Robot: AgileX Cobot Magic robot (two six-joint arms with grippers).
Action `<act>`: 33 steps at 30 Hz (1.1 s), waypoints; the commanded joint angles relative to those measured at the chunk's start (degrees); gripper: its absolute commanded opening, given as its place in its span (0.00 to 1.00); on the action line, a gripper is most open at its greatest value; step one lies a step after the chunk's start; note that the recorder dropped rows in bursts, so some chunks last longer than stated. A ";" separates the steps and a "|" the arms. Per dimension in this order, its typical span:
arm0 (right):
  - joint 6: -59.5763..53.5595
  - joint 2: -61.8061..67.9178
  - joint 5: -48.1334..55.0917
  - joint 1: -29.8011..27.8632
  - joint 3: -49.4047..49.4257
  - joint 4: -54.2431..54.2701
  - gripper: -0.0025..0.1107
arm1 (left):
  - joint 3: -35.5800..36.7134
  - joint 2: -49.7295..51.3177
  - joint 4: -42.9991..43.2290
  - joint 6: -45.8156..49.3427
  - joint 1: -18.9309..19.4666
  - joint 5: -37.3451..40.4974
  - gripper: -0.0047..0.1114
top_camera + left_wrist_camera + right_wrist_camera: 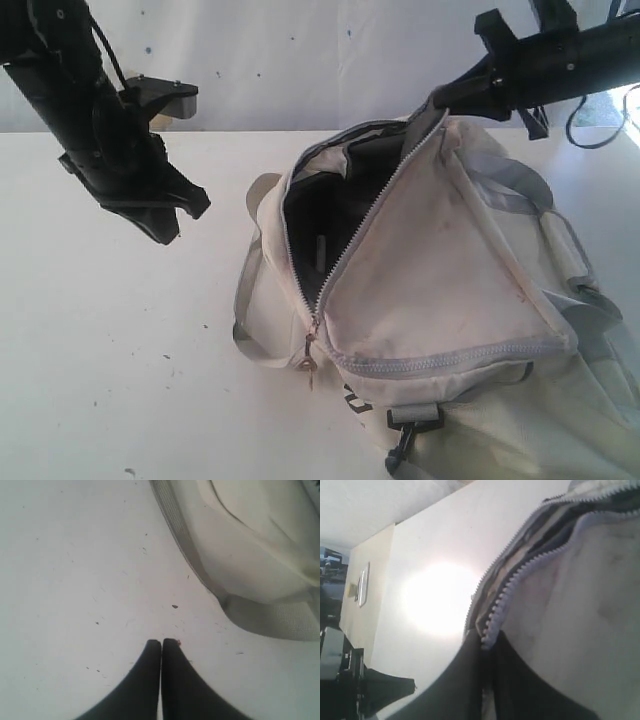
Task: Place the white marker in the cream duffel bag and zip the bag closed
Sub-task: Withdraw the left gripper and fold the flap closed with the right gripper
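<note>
The left pincer (161, 644) hangs over the bare white table (110, 350), its two dark fingers pressed flat together with nothing between them (only speckled tabletop shows beneath the tips). The cream duffel bag (450, 280) sits off to that pincer's side, near but not touching it, with a grey strap (243, 300) on the side facing it.

Across from it, the right pincer (486, 642) is clamped on the bag's upper edge, pinching the fabric right at the zipper (520, 575) and holding that side up. Below this pincer the bag gapes open, and the zipper pull (310, 352) dangles at the far low end of the opening.

Down in the dark interior, under the right pincer's grip, lies a slim pale shape (320, 250) that looks like the white marker, though it is too dim to be sure.
</note>
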 commanded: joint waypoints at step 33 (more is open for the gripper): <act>0.25 3.11 -15.14 14.43 0.04 1.17 0.71 | 1.26 -0.73 0.14 -0.41 0.05 1.45 0.04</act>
